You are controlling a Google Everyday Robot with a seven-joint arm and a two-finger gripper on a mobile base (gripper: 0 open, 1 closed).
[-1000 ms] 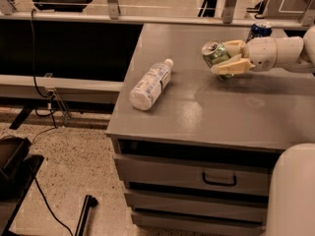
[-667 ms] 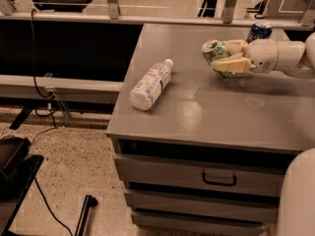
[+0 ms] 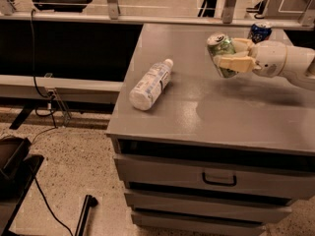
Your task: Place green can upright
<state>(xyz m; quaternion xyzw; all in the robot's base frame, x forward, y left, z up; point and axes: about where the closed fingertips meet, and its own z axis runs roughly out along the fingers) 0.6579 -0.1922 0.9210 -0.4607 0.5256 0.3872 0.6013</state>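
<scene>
The green can point(image 3: 221, 51) is small, shiny and dented, with its silver top facing up and slightly left. It hangs nearly upright above the grey cabinet top point(image 3: 236, 107), near its back right. My gripper point(image 3: 232, 54) reaches in from the right on a white arm and is shut on the can, one cream finger point(image 3: 235, 63) in front of it and one behind.
A white plastic bottle point(image 3: 149, 84) lies on its side at the cabinet top's left. A dark-blue can point(image 3: 259, 32) stands upright at the back right, just behind my gripper. Drawers sit below the front edge. A railing runs along the back.
The gripper has lifted the green can and turned it from lying tilted toward nearly upright, top now facing up.
</scene>
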